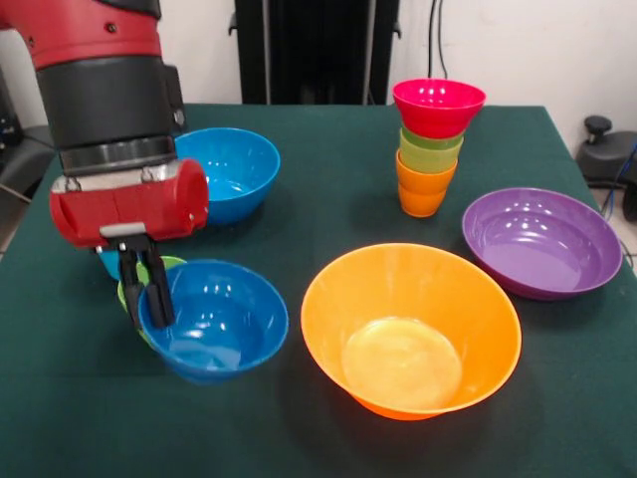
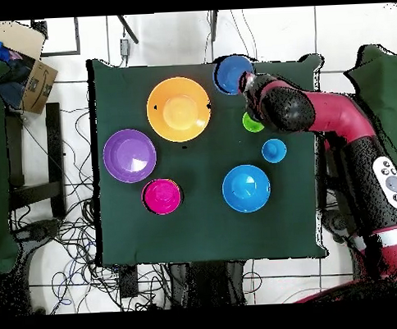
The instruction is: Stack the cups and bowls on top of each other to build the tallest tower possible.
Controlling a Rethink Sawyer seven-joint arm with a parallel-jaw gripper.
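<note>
My gripper (image 1: 148,317) is shut on the left rim of a blue bowl (image 1: 221,321) at the table's front left, one finger inside and one outside. From overhead this bowl (image 2: 229,71) lies near the table's edge, partly under the arm. A lime green cup (image 1: 134,289) and a light blue cup (image 1: 107,263) sit just behind the gripper. A second blue bowl (image 1: 231,169) stands farther back. The tower (image 1: 430,149) has an orange cup lowest, two green cups above it and a red bowl (image 1: 439,105) on top.
A large orange bowl (image 1: 410,329) sits at the front centre, and a wide purple bowl (image 1: 542,241) to its right. In the overhead view a cardboard box (image 2: 29,63) lies off the table.
</note>
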